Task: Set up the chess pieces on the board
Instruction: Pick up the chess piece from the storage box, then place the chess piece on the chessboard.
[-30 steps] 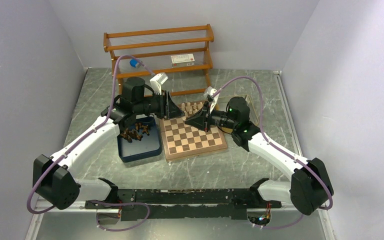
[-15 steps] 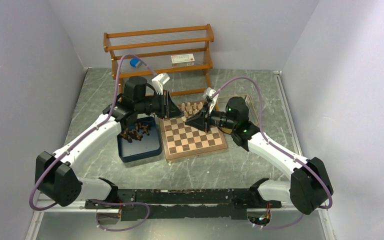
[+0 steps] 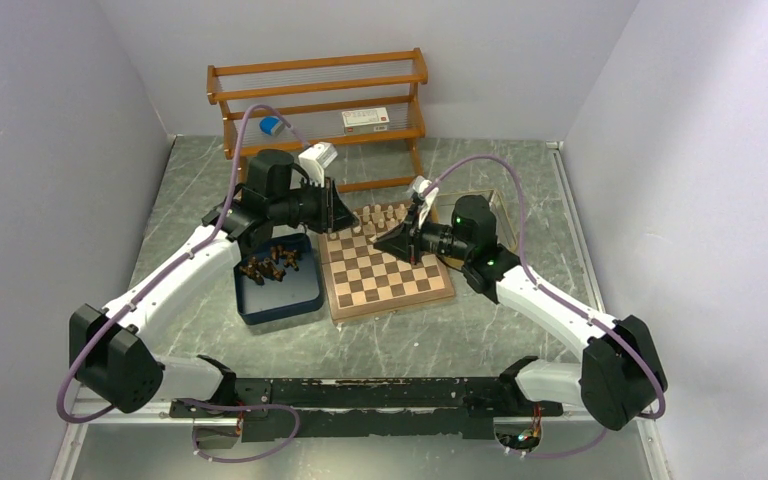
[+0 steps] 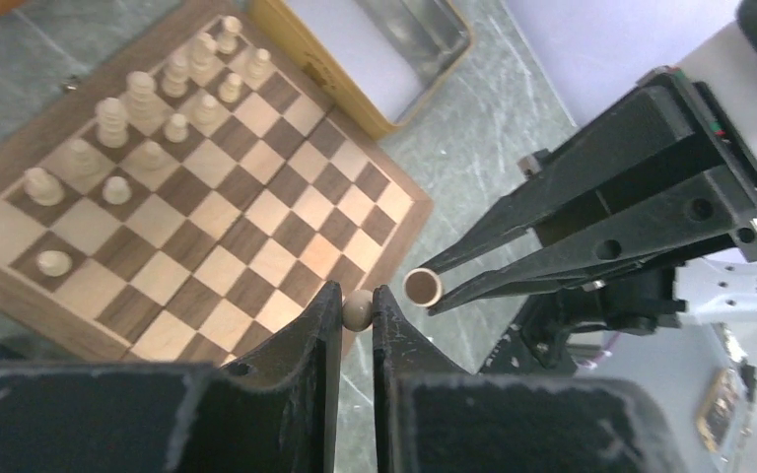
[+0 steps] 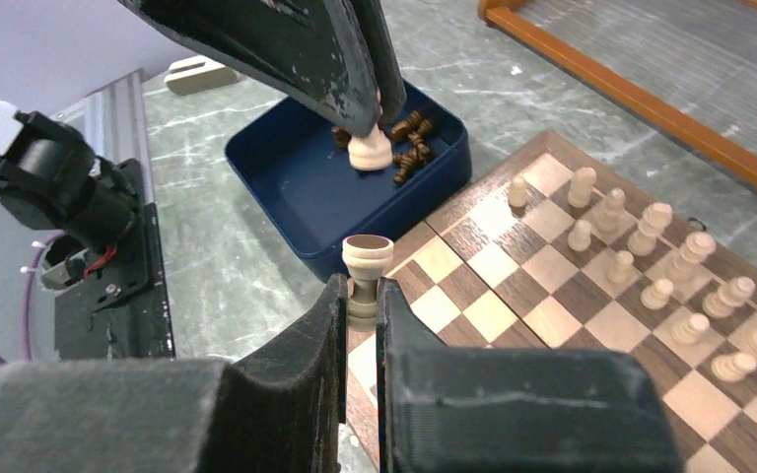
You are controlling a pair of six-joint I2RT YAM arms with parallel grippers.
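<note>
pale piece (image 4: 358, 308) mostly hidden inside left gripper (image 4: 357, 292) in both wrist views; dark pieces (image 5: 416, 126) partly behind that gripper

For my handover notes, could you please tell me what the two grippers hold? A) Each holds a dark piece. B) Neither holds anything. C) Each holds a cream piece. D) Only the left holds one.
C: the left gripper pinches a round-headed cream piece, the right gripper a flat-topped cream piece.
</note>
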